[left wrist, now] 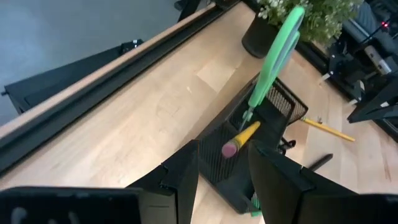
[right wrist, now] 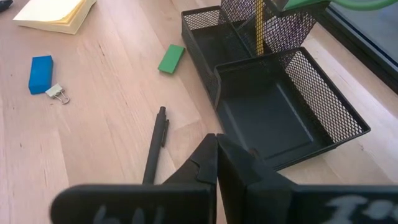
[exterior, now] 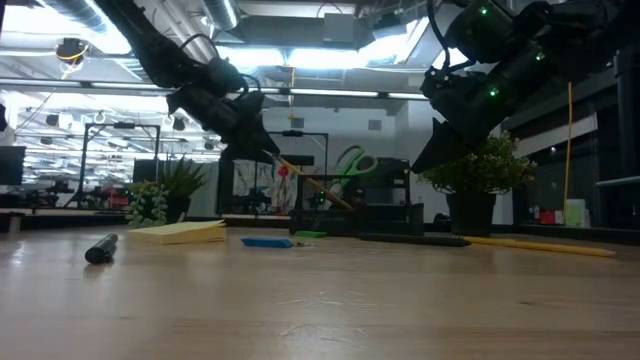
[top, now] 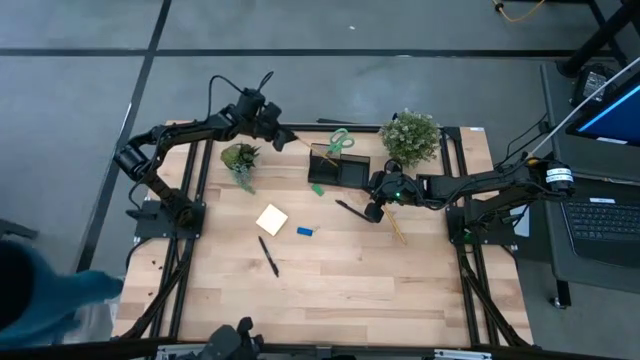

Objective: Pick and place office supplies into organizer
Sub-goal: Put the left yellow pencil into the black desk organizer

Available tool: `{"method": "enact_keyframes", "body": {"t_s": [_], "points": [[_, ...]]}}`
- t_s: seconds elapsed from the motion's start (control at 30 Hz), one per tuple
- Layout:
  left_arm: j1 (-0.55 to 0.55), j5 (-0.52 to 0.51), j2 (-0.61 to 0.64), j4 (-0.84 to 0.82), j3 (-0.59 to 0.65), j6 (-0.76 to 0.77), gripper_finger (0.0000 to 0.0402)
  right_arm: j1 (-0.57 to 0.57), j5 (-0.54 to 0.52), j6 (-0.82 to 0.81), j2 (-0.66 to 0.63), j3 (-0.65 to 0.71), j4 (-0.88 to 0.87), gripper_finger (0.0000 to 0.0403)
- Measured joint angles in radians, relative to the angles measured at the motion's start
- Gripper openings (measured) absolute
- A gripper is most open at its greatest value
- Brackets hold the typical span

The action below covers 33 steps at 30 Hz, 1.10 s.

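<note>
The black mesh organizer (top: 338,168) stands at the table's far middle. Green-handled scissors (left wrist: 273,56) stand upright in its taller section. A yellow pencil (left wrist: 241,138) leans there too, its pink eraser end up. My left gripper (left wrist: 224,160) hovers open just left of the organizer, a finger on either side of that eraser end and short of it. My right gripper (right wrist: 216,149) is shut above the table, near the organizer's low tray (right wrist: 273,118), with a black pen (right wrist: 154,150) lying beside it. On the table lie a yellow pad (top: 272,219), a blue eraser (top: 305,231) and a green eraser (right wrist: 171,58).
Two potted plants (top: 241,160) (top: 411,135) flank the organizer. A second black pen (top: 268,255) lies near the table's middle, a pencil (top: 398,228) right of my right gripper, and a binder clip (right wrist: 57,93) by the blue eraser. Bare wood fills the table's near half.
</note>
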State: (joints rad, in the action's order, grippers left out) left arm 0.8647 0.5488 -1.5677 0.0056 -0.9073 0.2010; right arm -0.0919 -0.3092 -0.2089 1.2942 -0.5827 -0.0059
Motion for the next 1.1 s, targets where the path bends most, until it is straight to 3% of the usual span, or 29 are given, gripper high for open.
{"method": "enact_keyframes", "body": {"t_s": [0.83,1.1], "points": [[-0.021,-0.004,0.000,0.036,0.000,-0.001,0.0133,0.000,0.000,0.000,0.000,0.000,0.002,0.0009],[-0.021,-0.005,-0.001,0.026,0.000,-0.001,0.0097,0.000,0.000,0.000,0.000,0.000,0.003,0.0009]]}}
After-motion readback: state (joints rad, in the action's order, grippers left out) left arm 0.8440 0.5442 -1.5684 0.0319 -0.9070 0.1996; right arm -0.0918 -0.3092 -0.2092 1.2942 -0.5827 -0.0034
